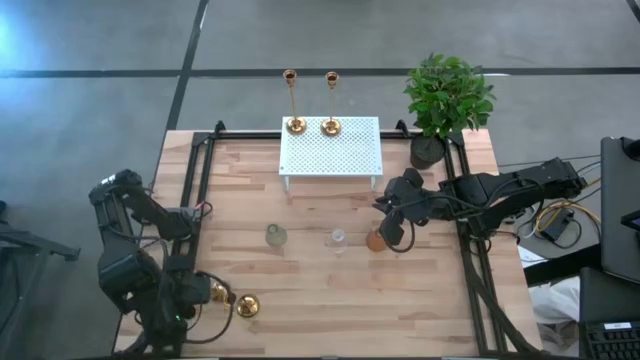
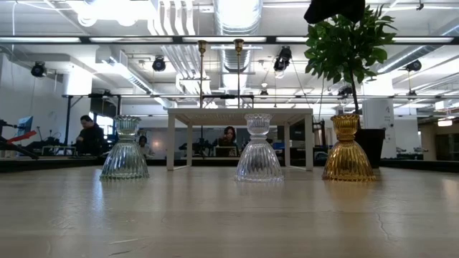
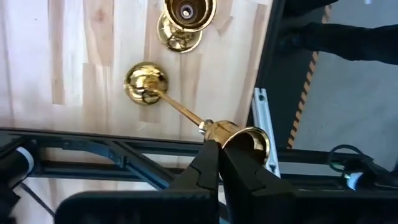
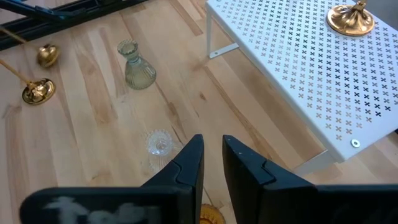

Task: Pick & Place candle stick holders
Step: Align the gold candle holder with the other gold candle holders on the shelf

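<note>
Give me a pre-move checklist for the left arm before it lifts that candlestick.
1. Left gripper shut on the upright candle stick holder near its cup end: ok.
2. Grip firm enough to lift: cannot tell.
3. Second candle stick holder close by the held one's base; contact: cannot tell.
4. White perforated shelf has bare room in front of the two standing candle stick holders: ok.
5. Glass holders stand mid-table along the way: not ok, route around.
6. Right gripper waits near the amber glass holder, away from the left arm: ok.

Overhead, tabletop, perhaps two wrist views.
</note>
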Controlling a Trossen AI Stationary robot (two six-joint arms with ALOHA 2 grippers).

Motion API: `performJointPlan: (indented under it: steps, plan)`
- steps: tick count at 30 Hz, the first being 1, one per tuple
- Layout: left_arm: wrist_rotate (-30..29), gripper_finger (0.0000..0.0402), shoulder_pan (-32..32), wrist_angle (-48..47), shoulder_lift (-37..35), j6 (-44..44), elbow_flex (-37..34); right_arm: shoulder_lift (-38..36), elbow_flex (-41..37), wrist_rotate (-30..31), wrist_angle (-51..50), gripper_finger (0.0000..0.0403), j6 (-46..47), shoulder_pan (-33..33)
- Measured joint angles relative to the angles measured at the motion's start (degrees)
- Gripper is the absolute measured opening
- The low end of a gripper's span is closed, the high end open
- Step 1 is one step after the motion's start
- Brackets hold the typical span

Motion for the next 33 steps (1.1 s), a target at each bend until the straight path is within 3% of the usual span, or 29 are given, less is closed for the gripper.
performJointPlan:
  steps: [9, 23, 29, 33]
  plan:
    - [-2.26, 0.0007, 0.65, -1.38, -3.88, -0.07, 0.1, 0.0, 0.0, 0.0, 0.17, 0.0052, 0.0, -0.02]
    - [-11.42, 0.0007, 3.42, -1.63, -13.62, 1.05, 0.08, 0.28, 0.0, -0.02, 1.08, 0.0052, 0.0, -0.02]
    - [-11.35, 0.0007, 8.44, -1.61, -16.73, 5.32, 0.08, 0.66, -0.02, -0.11, 6.66, 0.0052, -3.04, -0.01]
    - [-8.34, 0.0007, 14.61, -1.64, -18.28, 9.99, 0.2, 0.63, -0.01, -0.39, 12.65, 0.0052, -7.11, 0.0]
